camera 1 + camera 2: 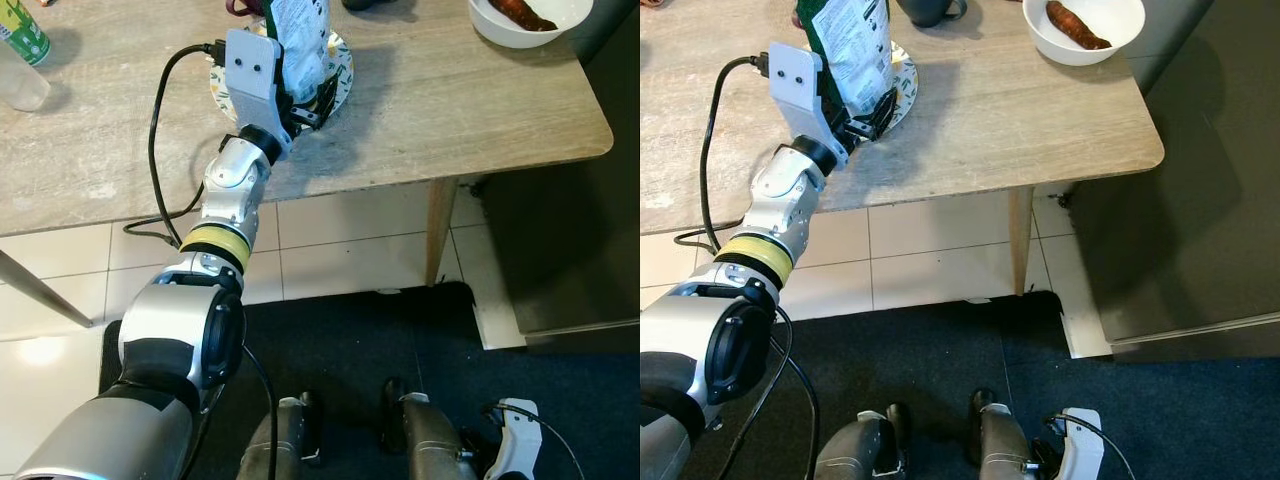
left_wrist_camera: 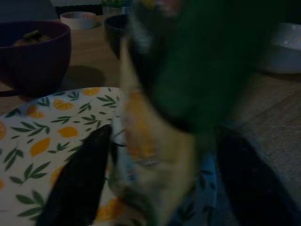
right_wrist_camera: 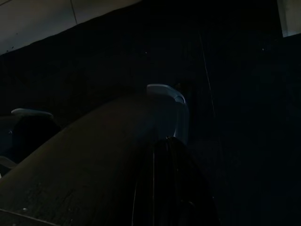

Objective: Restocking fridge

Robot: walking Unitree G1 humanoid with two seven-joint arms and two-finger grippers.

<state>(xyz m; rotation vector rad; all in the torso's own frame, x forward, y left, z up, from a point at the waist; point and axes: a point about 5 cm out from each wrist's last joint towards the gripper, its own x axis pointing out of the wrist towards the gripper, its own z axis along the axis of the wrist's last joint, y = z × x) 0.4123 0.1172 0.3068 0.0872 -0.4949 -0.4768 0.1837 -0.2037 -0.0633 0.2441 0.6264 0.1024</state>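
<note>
Left gripper (image 1: pixel 868 112) out over the wooden table (image 1: pixel 1020 110), at the foot of a green bag (image 1: pixel 848 40) standing on a leaf-patterned plate (image 1: pixel 340 75). From the left wrist, one black finger (image 2: pixel 80 176) on each side of the blurred bag, wide apart, open around it; a dark bowl (image 2: pixel 33 54) beyond. Right gripper (image 3: pixel 169 183) low in shadow, jaws impossible to judge.

Left gripper (image 1: pixel 305 105) at the green bag (image 1: pixel 297 45) standing on the patterned plate (image 1: pixel 340 75), wooden table (image 1: pixel 450 90); finger state unclear.
</note>
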